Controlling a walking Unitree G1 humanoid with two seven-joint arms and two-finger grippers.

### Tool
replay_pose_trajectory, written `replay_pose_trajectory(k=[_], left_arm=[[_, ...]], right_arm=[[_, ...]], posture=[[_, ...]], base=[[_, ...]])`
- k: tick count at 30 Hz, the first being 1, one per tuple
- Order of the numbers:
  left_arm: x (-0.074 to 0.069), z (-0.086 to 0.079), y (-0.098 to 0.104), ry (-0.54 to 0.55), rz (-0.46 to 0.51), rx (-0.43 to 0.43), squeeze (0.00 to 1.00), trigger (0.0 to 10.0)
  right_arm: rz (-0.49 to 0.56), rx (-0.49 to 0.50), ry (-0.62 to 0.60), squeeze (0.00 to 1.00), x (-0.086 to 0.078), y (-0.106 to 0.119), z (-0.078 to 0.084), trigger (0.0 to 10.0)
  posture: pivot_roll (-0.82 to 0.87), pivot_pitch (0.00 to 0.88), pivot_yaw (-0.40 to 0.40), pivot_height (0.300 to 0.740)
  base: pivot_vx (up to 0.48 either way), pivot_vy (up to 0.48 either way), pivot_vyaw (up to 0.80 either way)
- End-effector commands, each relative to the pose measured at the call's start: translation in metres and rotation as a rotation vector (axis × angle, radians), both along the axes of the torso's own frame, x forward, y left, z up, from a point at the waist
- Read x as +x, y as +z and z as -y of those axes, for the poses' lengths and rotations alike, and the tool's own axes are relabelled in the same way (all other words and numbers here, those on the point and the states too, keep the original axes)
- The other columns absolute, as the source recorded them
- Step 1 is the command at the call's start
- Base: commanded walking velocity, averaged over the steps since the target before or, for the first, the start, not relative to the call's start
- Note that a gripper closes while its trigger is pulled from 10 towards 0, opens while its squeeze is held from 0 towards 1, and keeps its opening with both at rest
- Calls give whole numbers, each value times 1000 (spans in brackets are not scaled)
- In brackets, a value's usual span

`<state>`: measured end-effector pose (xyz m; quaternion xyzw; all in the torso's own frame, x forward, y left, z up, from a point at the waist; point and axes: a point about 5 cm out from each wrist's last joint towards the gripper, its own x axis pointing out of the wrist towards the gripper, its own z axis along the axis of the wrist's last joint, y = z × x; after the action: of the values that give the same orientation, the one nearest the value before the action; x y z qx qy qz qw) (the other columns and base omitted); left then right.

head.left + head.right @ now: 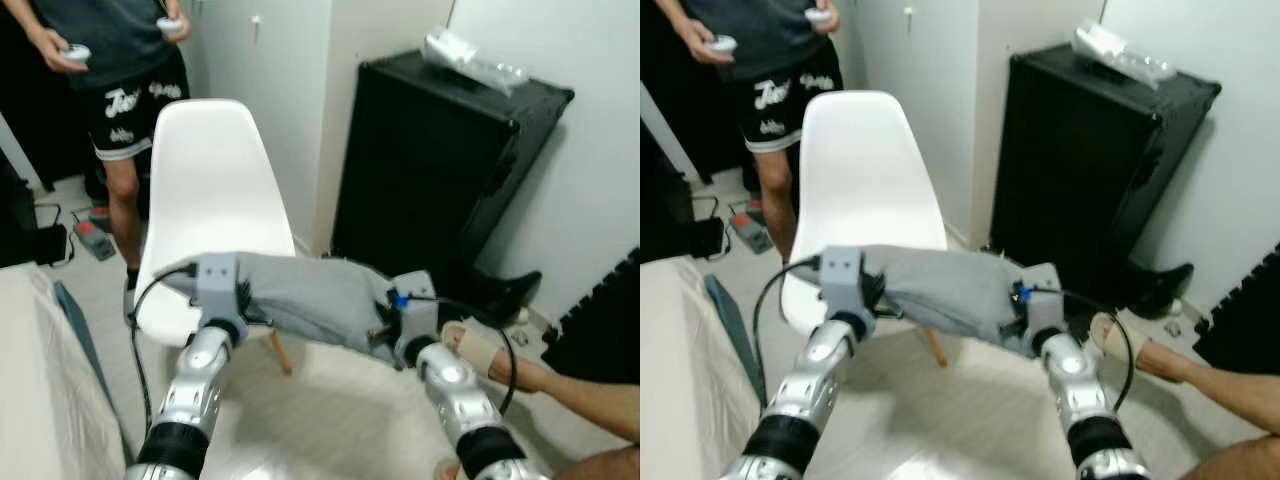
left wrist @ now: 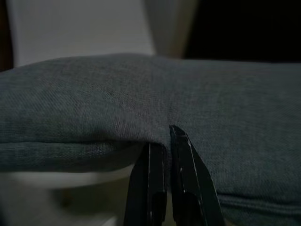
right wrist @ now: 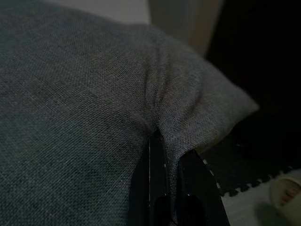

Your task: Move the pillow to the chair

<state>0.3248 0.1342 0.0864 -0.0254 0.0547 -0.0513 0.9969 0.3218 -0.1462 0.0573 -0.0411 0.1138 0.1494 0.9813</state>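
Between both arms, just short of white shell chair (image 1: 210, 190): grey pillow (image 1: 310, 295), held aloft. Left gripper (image 2: 167, 146) and right gripper (image 3: 167, 150) each pinched on its near edge. Carrying step; next, probably forward over seat, then released.

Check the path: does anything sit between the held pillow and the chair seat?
Nothing visible does. The grey pillow, pinched by the left gripper and right gripper, hangs just before the white chair, whose seat looks bare. A person stands behind the chair, off the path.
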Motion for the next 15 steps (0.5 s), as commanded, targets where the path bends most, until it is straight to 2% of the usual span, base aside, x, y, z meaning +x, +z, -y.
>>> replay_pose_trajectory(k=[1, 9, 15], left_arm=[[1, -6, -7, 20, -49, 66, 0, 10000], [0, -22, -4, 40, -53, 96, 0, 10000], [-3, -39, 3, 89, -36, 113, 0, 10000]], right_arm=[[17, 6, 37, 0, -1, -1, -10, 10000], [25, 25, 58, 0, 1, -2, -20, 10000], [37, 36, 101, 0, 9, 4, -35, 10000]], posture=[[-39, 77, 22, 740], [40, 80, 32, 740], [104, 80, 10, 740]], base=[[0, 0, 0], [0, 0, 0], [0, 0, 0]])
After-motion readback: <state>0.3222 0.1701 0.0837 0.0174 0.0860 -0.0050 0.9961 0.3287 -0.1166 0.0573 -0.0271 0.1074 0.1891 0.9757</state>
